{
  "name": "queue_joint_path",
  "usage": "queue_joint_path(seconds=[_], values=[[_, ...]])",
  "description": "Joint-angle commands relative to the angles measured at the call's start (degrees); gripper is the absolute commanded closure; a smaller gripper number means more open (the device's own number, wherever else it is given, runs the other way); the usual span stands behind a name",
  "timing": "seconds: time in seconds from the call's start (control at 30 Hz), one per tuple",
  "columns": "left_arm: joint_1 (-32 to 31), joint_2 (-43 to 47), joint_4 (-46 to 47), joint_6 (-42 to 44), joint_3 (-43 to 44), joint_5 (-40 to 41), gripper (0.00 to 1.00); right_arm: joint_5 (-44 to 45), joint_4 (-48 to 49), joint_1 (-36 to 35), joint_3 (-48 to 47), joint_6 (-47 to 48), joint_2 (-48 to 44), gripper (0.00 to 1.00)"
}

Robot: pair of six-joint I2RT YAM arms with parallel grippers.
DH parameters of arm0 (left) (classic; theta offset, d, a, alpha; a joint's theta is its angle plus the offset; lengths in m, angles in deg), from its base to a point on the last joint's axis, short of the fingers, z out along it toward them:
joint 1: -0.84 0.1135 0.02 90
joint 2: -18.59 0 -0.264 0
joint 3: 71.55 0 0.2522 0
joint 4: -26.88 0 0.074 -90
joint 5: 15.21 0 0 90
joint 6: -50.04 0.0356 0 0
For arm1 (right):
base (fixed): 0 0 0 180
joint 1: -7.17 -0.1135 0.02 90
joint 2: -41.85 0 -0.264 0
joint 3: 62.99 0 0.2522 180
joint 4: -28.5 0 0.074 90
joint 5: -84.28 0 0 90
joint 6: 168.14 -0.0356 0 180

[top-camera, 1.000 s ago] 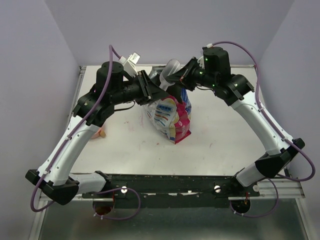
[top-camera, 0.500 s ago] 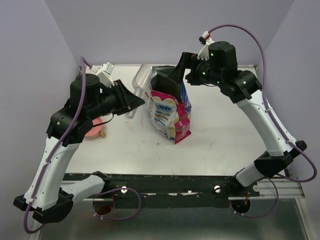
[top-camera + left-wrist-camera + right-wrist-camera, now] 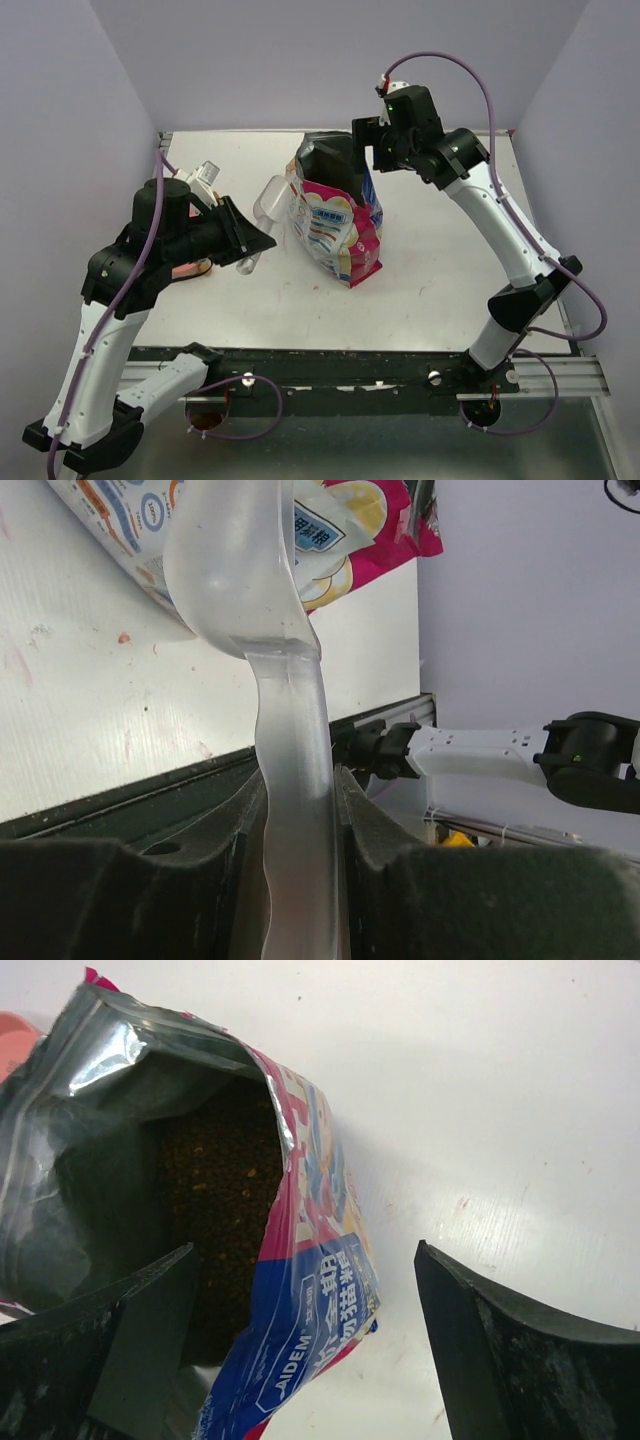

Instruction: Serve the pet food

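Top view: bag [image 3: 337, 218], glossy pink/white/blue, stands upright mid-table [image 3: 440, 260], mouth open at far end, interior dark, contents not legible from here. Clear scoop [image 3: 266, 203] just left of bag, cup end far, handle running near-left into left gripper [image 3: 252, 245], which is clamped on the handle. Pink bowl [image 3: 186, 269] at left, mostly hidden behind L arm. Right gripper [image 3: 364, 142] over far-right rim of bag mouth; jaw gap not readable in this view. L wrist view: left gripper [image 3: 296, 815] has both pads pressed on the scoop [image 3: 262, 600] handle, narrow hold; cup empty, raised off table [image 3: 80, 710], overlapping bag [image 3: 340, 520] in frame, contact w/ bag cannot tell. R wrist view: right gripper [image 3: 300, 1260] jaws spread wide, nothing pinched; bag [image 3: 300, 1290] right wall stands between them. Pet food [image 3: 215, 1195]: dark brown kibble heaped inside the open bag, low in the foil-lined pouch. Pink bowl [image 3: 12, 1045] edge at far-left corner.
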Motion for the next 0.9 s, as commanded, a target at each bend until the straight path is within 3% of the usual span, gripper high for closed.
queue_joint_path(seconds=[0.0,0.13,0.27,0.37,0.47,0.6,0.87], values=[[2.5,2.6,8.4,-0.9,-4.2,-9.8,1.0,-2.0,-1.9,-0.4,-5.0,-3.0,-1.3,0.05],[3.5,5.9,29.3,-8.8,-11.9,-18.0,1.0,-2.6,-4.3,-0.4,-10.5,-8.8,-2.0,0.01],[4.0,6.3,55.1,-22.5,-20.8,-21.5,1.0,-8.5,3.7,-0.4,-5.5,-14.4,-8.3,0.0],[3.9,5.5,69.6,-31.2,-25.8,-20.5,1.0,-16.7,11.2,-0.2,1.0,-23.7,-12.1,0.0],[3.9,3.1,70.9,-31.1,-25.2,-19.8,1.0,-24.1,23.6,-0.2,10.3,-35.3,-16.4,0.0],[3.9,1.9,80.8,-36.9,-27.8,-18.0,1.0,-33.3,40.9,-0.1,25.6,-46.5,-20.1,0.02],[3.7,-0.3,81.8,-38.9,-27.1,-18.0,1.0,-40.5,51.4,-0.1,27.6,-49.7,-17.2,0.06]])
